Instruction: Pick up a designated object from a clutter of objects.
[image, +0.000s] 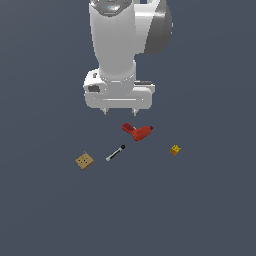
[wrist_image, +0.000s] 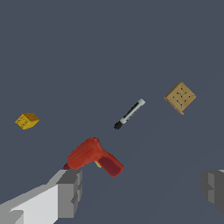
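4 items: lying scattered on the dark grey floor (image: 45, 210), all of them apart from one another.
Tan dotted square (image: 84, 161): sitting furthest toward the exterior view's left, flat on the floor, turned cornerwise; in the wrist view its dotted top face is showing plainly.
Black-and-white stick (image: 115, 153): lying just to the right of the square, slanted, with its dark end pointing up toward the red tool; not touching either neighbour.
Gripper (image: 120, 112): hanging above the floor near the middle of the scene, its 2 fingertips pointing down, spread wide and gripping nothing; in the wrist view the grey pads (wrist_image: 70, 192) are standing far apart at both edges of the picture.
Red L-shaped tool (image: 137, 131): resting directly below and slightly right of the fingertips, nearest of the 4 items to the gripper, not touched by it; in the wrist view it is lying close beside 1 pad.
Tiny yellow block (image: 175, 149): sitting furthest toward the exterior view's right, alone, well apart from the gripper and to the right of the red tool; dark spots are showing on its faces, and it is the smallest item.
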